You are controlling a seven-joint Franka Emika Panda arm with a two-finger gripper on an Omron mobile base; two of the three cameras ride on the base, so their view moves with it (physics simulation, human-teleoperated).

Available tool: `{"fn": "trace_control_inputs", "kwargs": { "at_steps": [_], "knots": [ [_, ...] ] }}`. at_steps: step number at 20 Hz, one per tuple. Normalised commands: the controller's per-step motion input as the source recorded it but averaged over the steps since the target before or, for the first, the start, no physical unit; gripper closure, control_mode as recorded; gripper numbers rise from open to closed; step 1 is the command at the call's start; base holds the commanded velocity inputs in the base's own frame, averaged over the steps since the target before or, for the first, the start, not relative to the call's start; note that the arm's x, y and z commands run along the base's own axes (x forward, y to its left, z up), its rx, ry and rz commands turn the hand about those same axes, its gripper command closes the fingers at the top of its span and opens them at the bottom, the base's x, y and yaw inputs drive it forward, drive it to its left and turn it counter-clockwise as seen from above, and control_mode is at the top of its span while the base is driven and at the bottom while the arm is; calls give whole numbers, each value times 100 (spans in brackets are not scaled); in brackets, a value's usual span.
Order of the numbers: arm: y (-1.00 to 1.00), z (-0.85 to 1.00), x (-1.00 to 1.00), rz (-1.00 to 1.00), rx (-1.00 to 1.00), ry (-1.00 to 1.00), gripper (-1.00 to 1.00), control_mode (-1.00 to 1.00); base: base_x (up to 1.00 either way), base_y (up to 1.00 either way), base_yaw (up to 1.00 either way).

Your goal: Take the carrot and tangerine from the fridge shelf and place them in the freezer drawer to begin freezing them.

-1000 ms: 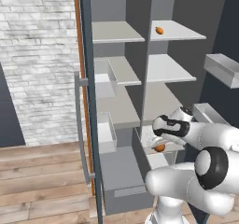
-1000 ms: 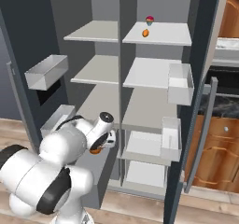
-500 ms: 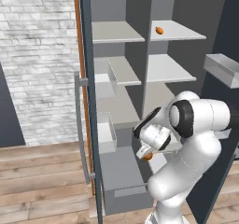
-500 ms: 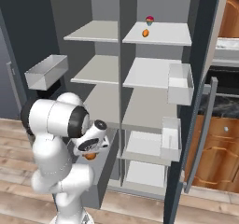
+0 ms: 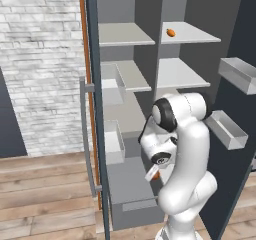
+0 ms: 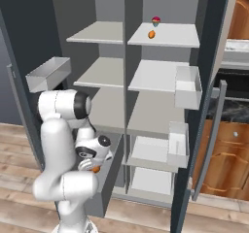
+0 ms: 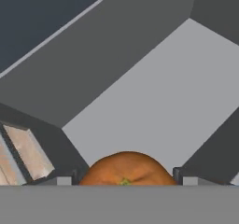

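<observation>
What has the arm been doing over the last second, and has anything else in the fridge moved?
The arm has reared up and swung the gripper down toward the open freezer drawer, carrying the tangerine between its fingers all the while. The carrot stayed on the top fridge shelf; shelves and doors are unchanged.

Even, soft light everywhere, no hard glare. The fridge shelf (image 5: 189, 32) up top reads bright, while the back wall behind it sinks to dull grey. Below that shelf, the freezer drawer (image 7: 154, 101) floor is pale, its walls shaded. Edges look slightly soft and blocky; straight lines stay straight.
</observation>
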Motion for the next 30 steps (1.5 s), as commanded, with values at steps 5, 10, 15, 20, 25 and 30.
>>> {"fn": "trace_control_inputs", "kwargs": {
  "at_steps": [5, 10, 15, 20, 25, 30],
  "knots": [
    [0, -35, 53, 17, 0, 0, 100, -100, 0, 0, 0],
    [1, -25, 44, 15, 0, 0, 100, -100, 0, 0, 0],
    [10, -19, 38, 9, 0, 0, 100, -100, 0, 0, 0],
    [19, -28, 38, 6, 0, 2, 100, -100, 0, 0, 0],
    [22, -40, 5, 4, 0, 1, 100, -100, 0, 0, 0],
    [13, -34, 0, 1, 0, 4, 100, -100, 0, 0, 0]
  ]
}}
